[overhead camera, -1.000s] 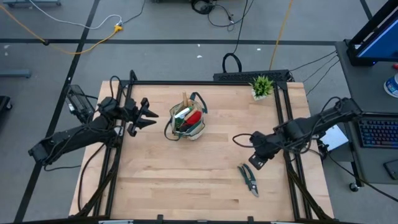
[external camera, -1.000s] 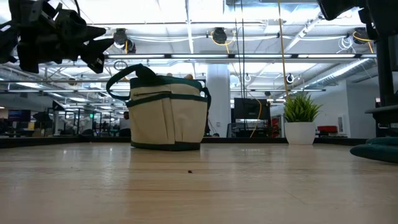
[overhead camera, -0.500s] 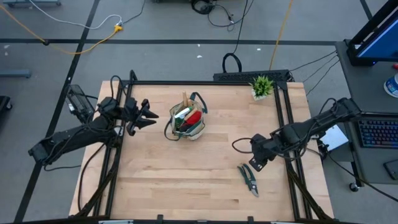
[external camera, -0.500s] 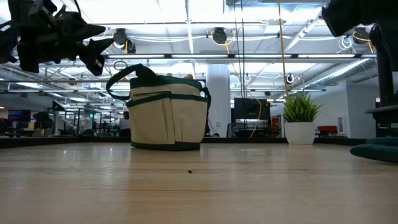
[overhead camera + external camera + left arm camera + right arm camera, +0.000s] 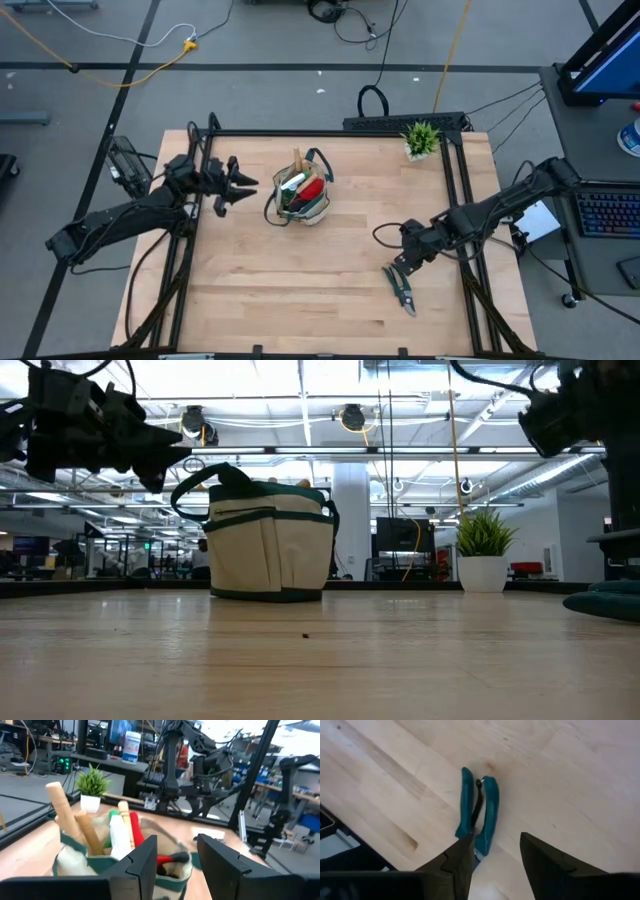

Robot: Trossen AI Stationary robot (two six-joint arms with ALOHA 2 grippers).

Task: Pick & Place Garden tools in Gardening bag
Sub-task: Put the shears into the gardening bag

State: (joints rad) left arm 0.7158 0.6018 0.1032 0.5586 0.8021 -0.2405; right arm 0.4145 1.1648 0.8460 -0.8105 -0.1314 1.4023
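Step in hand: I judge that I am bringing the right end effector (image 5: 398,272) down to the pruning shears (image 5: 402,289), the only tool I see outside the bag.
Shears position: they lie flat on the worktop (image 5: 300,280), near its front right part, well apart from the gardening bag (image 5: 300,197). In the right wrist view the two teal handles (image 5: 477,810) lie side by side, closed.
Right end effector: its fingers (image 5: 547,857) are spread and hold nothing; the handles show just beyond the gap between them.
How to do it well: I should line the fingers across both handles, so they close on the pair together, and go low enough that the pads meet the handles and not the wood. A grip near the middle of the handles should keep the tool from tipping when lifted.
Risk: the handles are smooth and rounded, so in my judgement one may slip out if I catch only one of them.
Left end effector: the left end effector (image 5: 243,186) hovers above the worktop just beside the bag, spread and empty.
Bag contents: the bag stands upright and already carries wooden handles (image 5: 64,815), something red (image 5: 137,832) and something green and white; I cannot tell each tool exactly.
Other: a small potted plant (image 5: 421,138) stands at the far edge.
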